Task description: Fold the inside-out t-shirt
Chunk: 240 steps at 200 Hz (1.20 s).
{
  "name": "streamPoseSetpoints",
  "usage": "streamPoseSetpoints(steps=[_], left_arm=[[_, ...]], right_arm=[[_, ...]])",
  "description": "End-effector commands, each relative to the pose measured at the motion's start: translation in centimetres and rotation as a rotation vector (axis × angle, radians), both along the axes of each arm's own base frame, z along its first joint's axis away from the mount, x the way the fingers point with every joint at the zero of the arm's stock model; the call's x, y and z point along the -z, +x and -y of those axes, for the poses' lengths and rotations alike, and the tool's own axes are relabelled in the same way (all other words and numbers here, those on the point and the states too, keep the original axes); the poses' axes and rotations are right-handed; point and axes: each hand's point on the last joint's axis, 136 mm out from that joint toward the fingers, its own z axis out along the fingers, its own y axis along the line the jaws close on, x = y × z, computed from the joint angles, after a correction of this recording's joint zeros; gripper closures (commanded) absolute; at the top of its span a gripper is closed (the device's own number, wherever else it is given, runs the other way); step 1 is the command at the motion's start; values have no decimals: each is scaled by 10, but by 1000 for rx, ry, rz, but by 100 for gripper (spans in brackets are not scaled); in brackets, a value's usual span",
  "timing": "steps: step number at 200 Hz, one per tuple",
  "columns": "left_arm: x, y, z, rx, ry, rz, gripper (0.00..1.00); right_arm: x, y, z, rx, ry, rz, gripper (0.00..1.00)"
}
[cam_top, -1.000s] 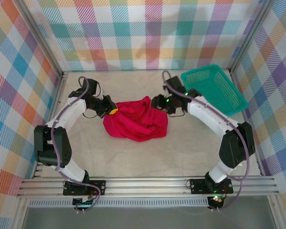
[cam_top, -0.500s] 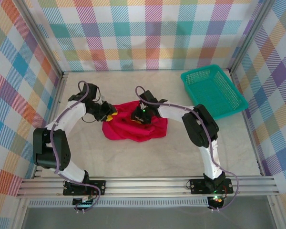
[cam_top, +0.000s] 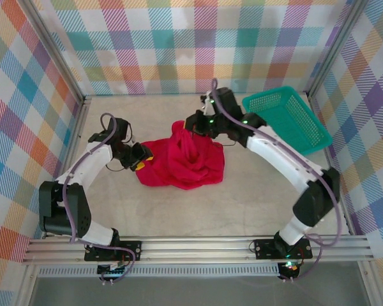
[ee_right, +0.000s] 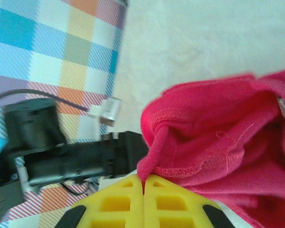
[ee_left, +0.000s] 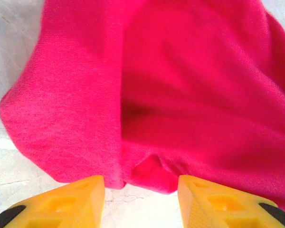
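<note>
While the arm bases sit bolted to the rail [cam_top: 198, 245] nearest the camera, the pale surface [cam_top: 242, 204] past them carries the t-shirt [cam_top: 185, 162] [ee_left: 180, 85] [ee_right: 228, 137], a crumpled red heap about mid-surface. The left gripper [cam_top: 144, 159] [ee_left: 141, 190] sits low at the heap's left edge with its fingers apart. The cloth is just ahead of them and nothing is pinched. The right gripper [cam_top: 186, 125] [ee_right: 143, 183] is at the heap's far side, fingers together on a hem fold, holding a little peak of cloth up. The right arm stretches across between the t-shirt and the basket [cam_top: 277, 97]. That one's teal, in the far right corner, well apart from the t-shirt, with just its mesh bottom showing. Plaid walls [cam_top: 198, 44] close off the back and sides.
</note>
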Motion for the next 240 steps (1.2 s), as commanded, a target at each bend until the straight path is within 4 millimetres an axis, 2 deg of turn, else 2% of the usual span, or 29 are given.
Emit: streamPoseSetpoints(steps=[1, 24, 32, 49, 61, 66, 68, 76, 78, 79, 87, 93, 104, 120, 150, 184, 203, 240], left_arm=[[11, -3, -7, 3, 29, -21, 55], [16, -7, -12, 14, 64, -35, 49], [18, -10, -13, 17, 75, -41, 46], [22, -13, -15, 14, 82, -45, 37], [25, -15, -14, 12, 81, -50, 36], [26, -16, -15, 12, 83, -52, 36], [27, -16, -15, 11, 84, -53, 36], [28, -17, -16, 11, 91, -57, 37], [29, -17, -16, 11, 94, -57, 36], [29, -17, -16, 9, 95, -57, 36], [29, -19, -18, 9, 107, -62, 37], [29, -20, -20, 10, 118, -64, 36], [29, -24, -24, 5, 146, -70, 36], [31, -30, -29, -7, 172, -72, 34], [46, -39, -30, -27, 166, -85, 31], [65, -37, -16, -17, 90, -116, 29], [71, -33, -10, -17, 76, -119, 29], [81, -17, 2, -20, 52, -114, 30]], right_arm=[[-3, -5, 27, 36, -66, 15, 100], [-7, 7, 67, 130, -99, 25, 100], [-3, 18, 96, 214, -134, 14, 100], [9, 37, 144, 358, -187, 5, 100], [20, 52, 162, 396, -199, -13, 100], [25, 57, 164, 394, -206, -23, 95], [26, 58, 164, 393, -208, -25, 94], [37, 67, 162, 363, -225, -48, 75], [38, 68, 162, 361, -229, -51, 74], [41, 70, 161, 356, -235, -57, 69], [52, 72, 158, 329, -257, -93, 53], [60, 72, 153, 303, -265, -118, 45], [74, 67, 145, 254, -268, -148, 39], [93, 51, 136, 199, -305, -164, 35], [139, 15, 116, 103, -308, -213, 36], [192, -15, 111, 63, -337, -296, 37], [207, -17, 113, 63, -350, -316, 38], [221, -3, 102, 58, -333, -338, 42]])
